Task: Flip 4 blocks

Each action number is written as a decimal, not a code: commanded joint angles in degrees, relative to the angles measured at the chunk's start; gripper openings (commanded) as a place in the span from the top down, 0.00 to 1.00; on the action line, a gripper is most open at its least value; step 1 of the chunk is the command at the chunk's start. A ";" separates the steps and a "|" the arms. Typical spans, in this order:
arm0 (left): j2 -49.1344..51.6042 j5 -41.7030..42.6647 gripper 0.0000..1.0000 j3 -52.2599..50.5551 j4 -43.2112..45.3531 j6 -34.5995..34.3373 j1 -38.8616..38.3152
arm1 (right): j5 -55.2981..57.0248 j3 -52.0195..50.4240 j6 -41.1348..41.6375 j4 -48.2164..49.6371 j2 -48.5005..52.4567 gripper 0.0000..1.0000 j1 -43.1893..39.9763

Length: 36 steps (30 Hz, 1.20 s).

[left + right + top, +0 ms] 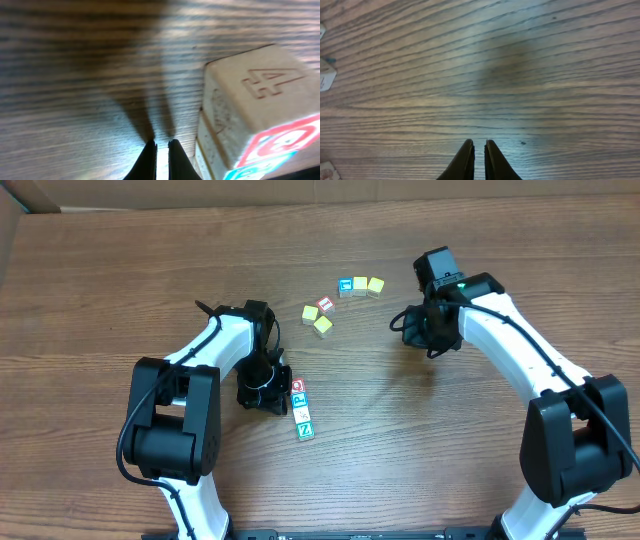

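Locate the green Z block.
Overhead view: the green Z block sits last in line, nearest the robot, against the pale block, just right of the left gripper.

blocks in the row: 4 all told, so 1 red-framed block (297, 386), 1 blue block (300, 400), 1 pale block (302, 414), 1 green block (305, 429)
yellow cubes (360, 284): 4, counted 'em twice lol
blue-faced cube (346, 285) in the loose bunch: just 1
red-faced cube (324, 304) in the loose bunch: just 1
loose ones altogether: 6
every little cube, row plus loose: 10
arms: 2, meaning 1 left arm (215, 340) and 1 right arm (510, 330)
grippers: 2, meaning 1 left gripper (161, 150) and 1 right gripper (479, 150)
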 commanded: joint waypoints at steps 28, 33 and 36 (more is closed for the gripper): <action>1.60 1.22 0.96 -0.35 5.05 5.97 0.35 | 0.92 0.02 -0.46 0.26 -1.38 0.89 -1.44; 1.60 1.20 0.96 -0.33 5.29 5.97 0.35 | 0.92 0.02 -0.46 0.20 -1.38 0.90 -1.44; 1.60 1.22 0.96 -0.28 5.64 5.99 0.35 | 0.92 0.02 -0.46 0.11 -1.38 0.90 -1.44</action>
